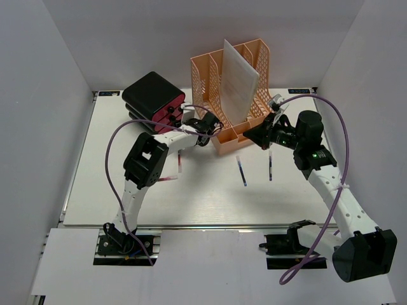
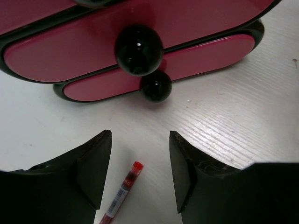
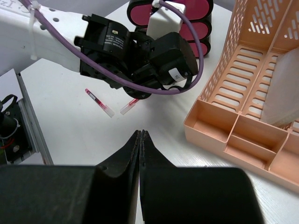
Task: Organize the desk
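— Run over the desk (image 1: 210, 197) from the near edge outward.
— Just past the middle, right of centre: one dark pen (image 1: 241, 171) and a second dark pen (image 1: 270, 166), loose, side by side but apart, touched by neither arm.
— Left of centre?
— Red pen (image 2: 122, 195) flat on the white top, lying in the gap between the fingers (image 2: 93, 163) of the left gripper (image 2: 139, 139). Spread wide, pinching nothing. Another red pen (image 3: 99, 102) just beside, outside the gap.
— Right gripper (image 3: 140, 135)?
— Pressed together, nothing between the tips. Hangs by the front right corner of the orange organiser (image 1: 205, 82); touching or apart, cannot tell.
— Farther back?
— Drawer unit (image 1: 152, 95) at the far-left corner: red fronts, black knobs (image 2: 138, 50), seemingly pushed in. Organiser about the middle of the far edge, with a white sheet (image 1: 238, 79) leaning inside.
— Step in hand, then?
— Most likely gathering loose pens, beginning with opening a drawer. Early in the tidying, judging by four pens out on the top.
— Next move?
— Probably: move forward to a drawer knob, close on it, pull the drawer open. The pens are thin and round, so liable to roll or slip if caught off-centre. Then carry the pens either to the organiser's low front tray (image 3: 210, 123) or to a drawer; cannot tell which.
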Controlling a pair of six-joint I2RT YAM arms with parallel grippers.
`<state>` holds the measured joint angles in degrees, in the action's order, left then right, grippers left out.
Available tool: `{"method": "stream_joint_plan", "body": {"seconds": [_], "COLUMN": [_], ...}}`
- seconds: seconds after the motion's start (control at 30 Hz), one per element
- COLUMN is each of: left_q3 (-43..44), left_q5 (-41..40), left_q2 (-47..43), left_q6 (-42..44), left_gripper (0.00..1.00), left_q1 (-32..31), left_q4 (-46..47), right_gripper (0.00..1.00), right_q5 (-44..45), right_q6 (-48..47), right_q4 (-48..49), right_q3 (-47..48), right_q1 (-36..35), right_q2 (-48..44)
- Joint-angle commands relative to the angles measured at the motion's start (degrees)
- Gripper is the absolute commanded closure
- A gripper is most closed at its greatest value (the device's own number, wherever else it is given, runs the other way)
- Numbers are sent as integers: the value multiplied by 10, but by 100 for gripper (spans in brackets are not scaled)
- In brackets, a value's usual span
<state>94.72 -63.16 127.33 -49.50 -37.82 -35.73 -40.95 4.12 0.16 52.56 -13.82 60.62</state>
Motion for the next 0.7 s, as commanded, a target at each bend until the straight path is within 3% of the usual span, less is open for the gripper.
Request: {"method": "stream_joint_plan", "body": {"seconds": [0.0, 0.43, 0.67], "left_q3": [20, 27, 44], "left_q5": [-23, -31, -33], "left_q2": [1, 36, 51], "left_q6": [9, 107, 115], "left_gripper": [37, 37, 35], "left_q1": [4, 14, 38], "left_q4": [46, 162, 156], "right_gripper": [100, 100, 100], "right_q5": [-12, -17, -17], "right_q6": [-1, -7, -9], "right_q4": [27, 27, 29], "right_q3": [-7, -10, -11], "right_q1": [4, 4, 6], "right_q2": [-2, 5, 7]}}
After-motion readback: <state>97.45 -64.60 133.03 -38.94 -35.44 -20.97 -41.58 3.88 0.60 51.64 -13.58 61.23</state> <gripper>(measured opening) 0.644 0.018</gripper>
